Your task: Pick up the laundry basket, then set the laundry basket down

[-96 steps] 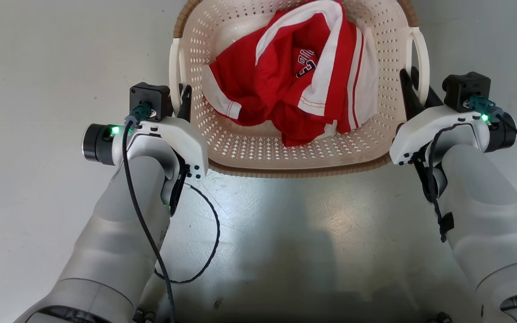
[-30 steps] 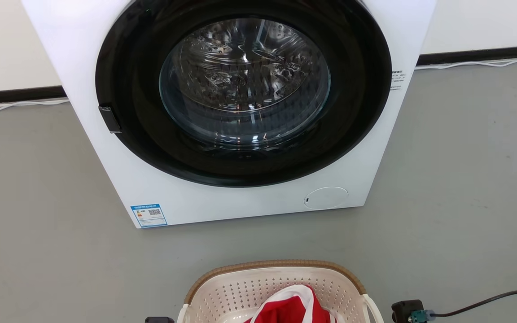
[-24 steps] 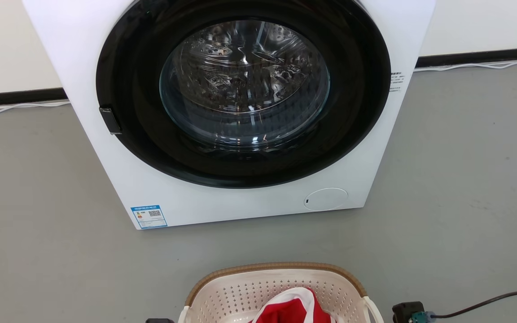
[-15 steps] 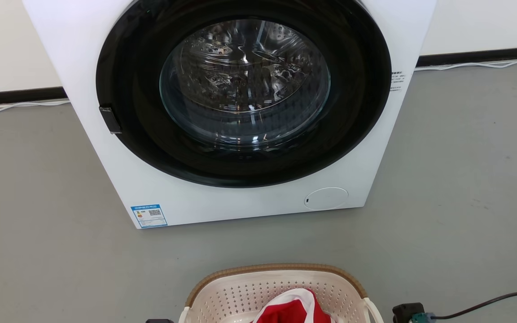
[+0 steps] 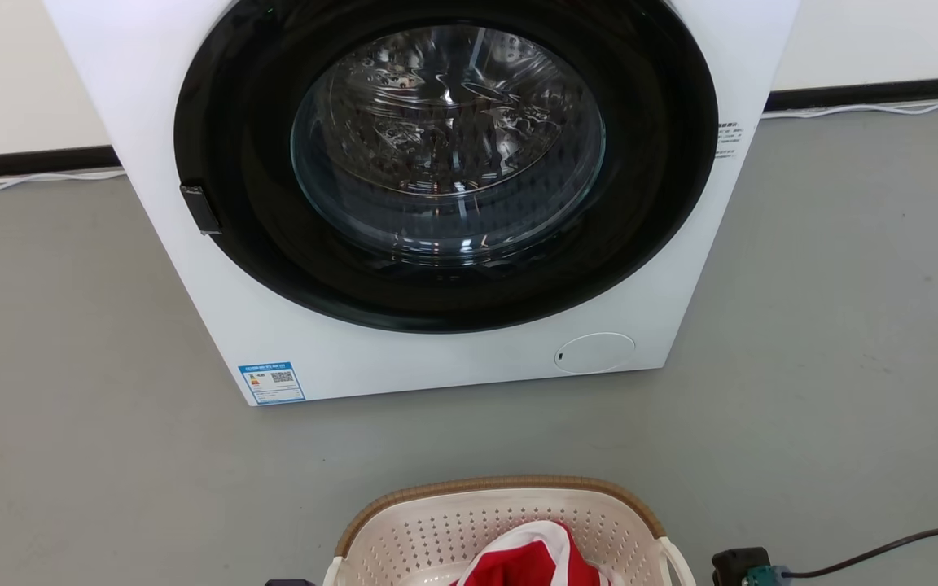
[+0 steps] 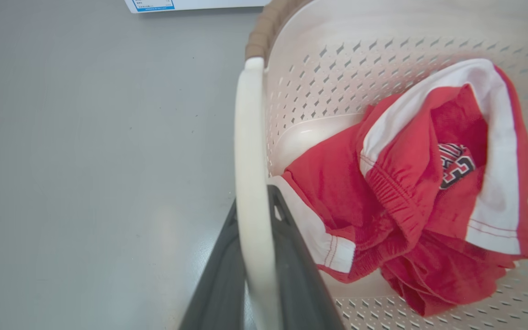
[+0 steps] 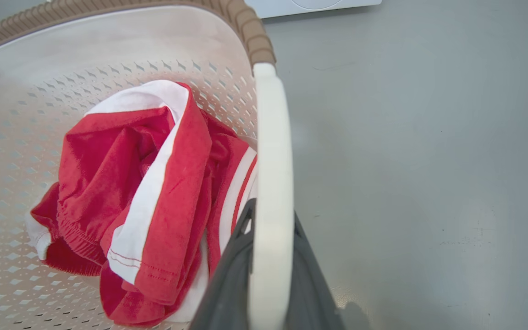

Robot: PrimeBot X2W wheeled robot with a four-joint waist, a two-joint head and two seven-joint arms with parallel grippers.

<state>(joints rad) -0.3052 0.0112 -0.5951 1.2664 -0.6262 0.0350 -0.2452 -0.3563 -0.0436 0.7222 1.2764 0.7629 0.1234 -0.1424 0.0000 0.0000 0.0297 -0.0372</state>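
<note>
There is one washing machine (image 5: 436,366), with one round glass door (image 5: 446,138), one blue label (image 5: 272,382) at the lower left of its front and one round cover (image 5: 595,352) at the lower right. In front of the washing machine is one laundry basket (image 5: 453,529) with two white handles, the left handle (image 6: 250,151) and the right handle (image 7: 271,151). Inside it lies red-and-white clothing (image 5: 530,561); I cannot tell if this is one piece or more. There are two grippers, the left gripper (image 6: 252,201) and the right gripper (image 7: 271,211); each has two dark fingers (image 6: 218,284) and each holds one handle.

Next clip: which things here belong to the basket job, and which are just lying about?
Job: laundry basket; left gripper shut on left handle; right gripper shut on right handle.
Lying about: washing machine; red-and-white garment inside the basket.
</note>
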